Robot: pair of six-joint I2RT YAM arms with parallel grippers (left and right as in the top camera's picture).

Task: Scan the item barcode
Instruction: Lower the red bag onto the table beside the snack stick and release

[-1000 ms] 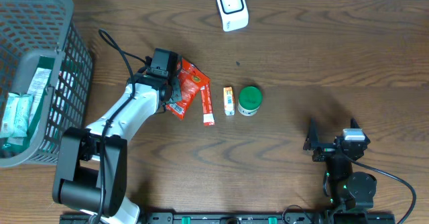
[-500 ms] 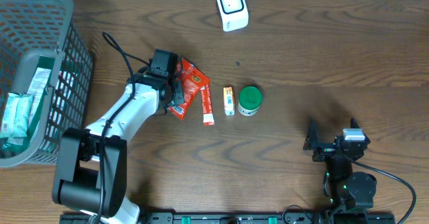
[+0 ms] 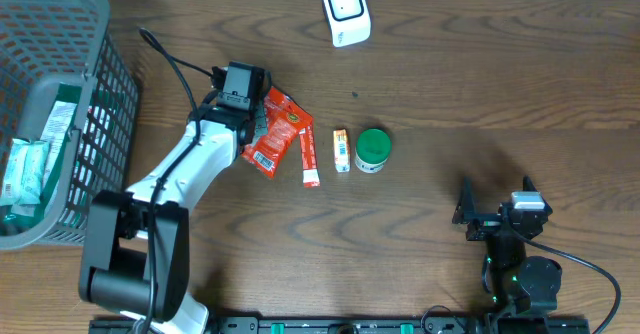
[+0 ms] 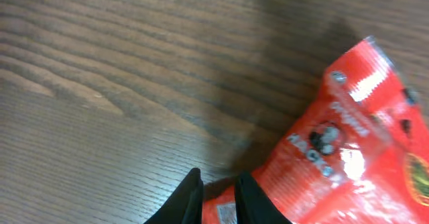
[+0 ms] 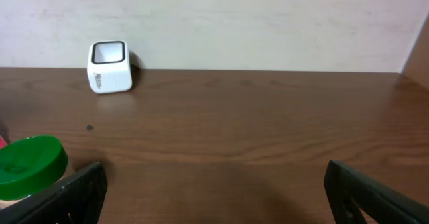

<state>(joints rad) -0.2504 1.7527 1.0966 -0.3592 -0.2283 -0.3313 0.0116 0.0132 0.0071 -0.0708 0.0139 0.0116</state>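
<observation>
The left end effector point(image 4: 218, 200) is nearly closed above the red packet point(image 4: 335, 150), which is sitting between the basket point(image 3: 110, 74) and the other items. Done well, the lift is turning its barcode toward the white scanner point(image 3: 345, 12) without slipping. The right end effector point(image 5: 218, 194) is gaping wide, holding nothing. The basket is holding green-and-white packets point(image 3: 28, 164).

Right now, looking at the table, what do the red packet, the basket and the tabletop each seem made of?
The red packet looks like thin plastic or foil film, glossy; glare patches and creases show it. The basket is probably moulded plastic, matt grey, an even open lattice. The tabletop is dark wood or wood-look laminate: long grain lines, soft sheen.
</observation>
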